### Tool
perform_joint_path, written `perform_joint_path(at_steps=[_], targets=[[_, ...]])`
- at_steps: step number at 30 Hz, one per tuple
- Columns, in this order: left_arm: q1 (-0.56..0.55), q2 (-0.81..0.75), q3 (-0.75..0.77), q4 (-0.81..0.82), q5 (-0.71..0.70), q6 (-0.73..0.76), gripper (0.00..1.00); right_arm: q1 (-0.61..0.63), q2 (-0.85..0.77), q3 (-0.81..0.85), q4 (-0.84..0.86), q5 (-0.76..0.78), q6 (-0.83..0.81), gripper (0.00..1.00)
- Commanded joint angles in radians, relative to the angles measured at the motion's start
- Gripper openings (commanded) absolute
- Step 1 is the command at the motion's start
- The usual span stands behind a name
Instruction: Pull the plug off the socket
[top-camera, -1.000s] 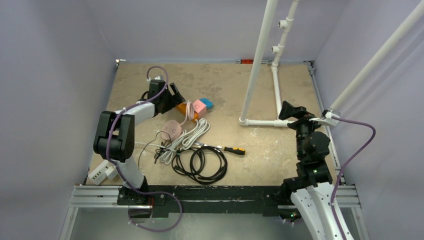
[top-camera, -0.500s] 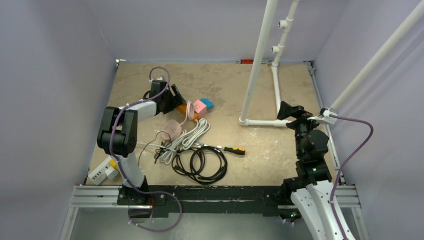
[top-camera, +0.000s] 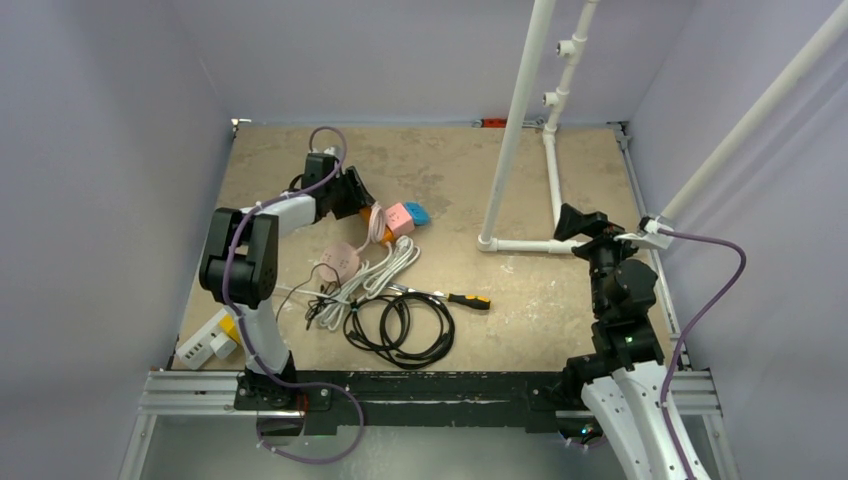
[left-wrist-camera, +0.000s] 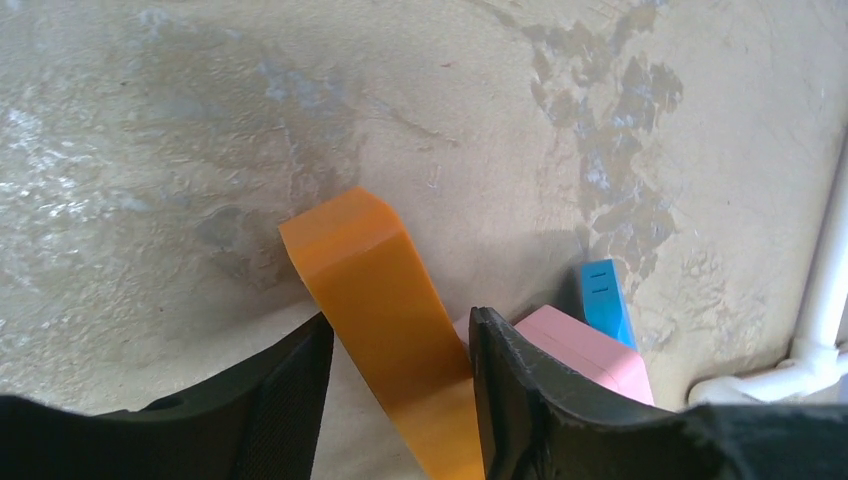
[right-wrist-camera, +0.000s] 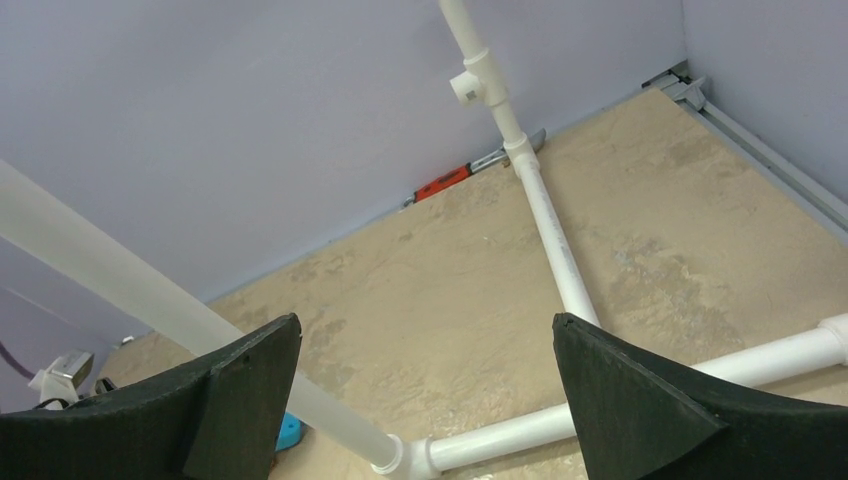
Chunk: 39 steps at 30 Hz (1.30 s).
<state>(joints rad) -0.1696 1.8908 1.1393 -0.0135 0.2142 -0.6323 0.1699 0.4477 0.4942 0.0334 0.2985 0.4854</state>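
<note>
The socket is a row of blocks: orange (top-camera: 372, 213), pink (top-camera: 399, 215) and blue (top-camera: 415, 210). A white plug with its cable (top-camera: 379, 228) sits at the orange-pink end. My left gripper (top-camera: 362, 203) straddles the orange block (left-wrist-camera: 370, 270). Its right finger touches the block, and a strip of floor shows at the left finger. The pink block (left-wrist-camera: 590, 350) and blue block (left-wrist-camera: 603, 300) lie just beyond the right finger. The plug is hidden in the left wrist view. My right gripper (top-camera: 570, 220) hangs open and empty (right-wrist-camera: 420, 345) over the white pipe frame.
A white pipe frame (top-camera: 520, 244) stands at the back right. A bundled white cable (top-camera: 375, 275), a pink round device (top-camera: 340, 258), a black cable coil (top-camera: 400, 325) and a screwdriver (top-camera: 455, 297) lie mid-table. A white power strip (top-camera: 205, 343) lies at the front left.
My left gripper has moved slightly right, still at the orange block. The right arm has barely moved.
</note>
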Motion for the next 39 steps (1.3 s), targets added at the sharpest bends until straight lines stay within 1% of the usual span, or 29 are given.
perform_joint_path(at_steps=[1,5,10,16,19,26,28,31,33,34,39], targets=[[-0.011,0.010,0.038,-0.056,0.055,0.110,0.46,-0.001,-0.015,0.035,-0.005,0.027,-0.020,0.99],[-0.043,0.021,0.066,-0.090,0.083,0.158,0.43,0.000,-0.010,0.039,-0.024,0.038,-0.018,0.99],[-0.118,0.062,0.134,-0.207,0.046,0.264,0.39,0.000,-0.014,0.036,-0.032,0.046,-0.015,0.99],[-0.134,0.110,0.177,-0.259,0.151,0.309,0.34,-0.001,-0.022,0.036,-0.053,0.051,-0.013,0.99],[-0.152,0.123,0.201,-0.296,0.181,0.345,0.33,0.000,-0.026,0.034,-0.050,0.053,-0.013,0.99],[-0.186,0.139,0.252,-0.395,0.180,0.485,0.33,-0.001,-0.011,0.036,-0.049,0.042,-0.013,0.99],[-0.188,0.138,0.260,-0.414,0.195,0.514,0.33,-0.001,-0.011,0.036,-0.049,0.040,-0.013,0.99],[-0.191,0.140,0.268,-0.438,0.178,0.534,0.33,-0.002,-0.013,0.035,-0.050,0.037,-0.013,0.99],[-0.191,0.142,0.270,-0.442,0.169,0.524,0.34,0.000,-0.012,0.035,-0.049,0.036,-0.015,0.99],[-0.191,0.143,0.270,-0.443,0.168,0.513,0.37,-0.001,-0.012,0.035,-0.049,0.034,-0.014,0.99],[-0.198,0.131,0.263,-0.434,0.137,0.453,0.55,0.000,-0.005,0.035,-0.047,0.030,-0.014,0.99]])
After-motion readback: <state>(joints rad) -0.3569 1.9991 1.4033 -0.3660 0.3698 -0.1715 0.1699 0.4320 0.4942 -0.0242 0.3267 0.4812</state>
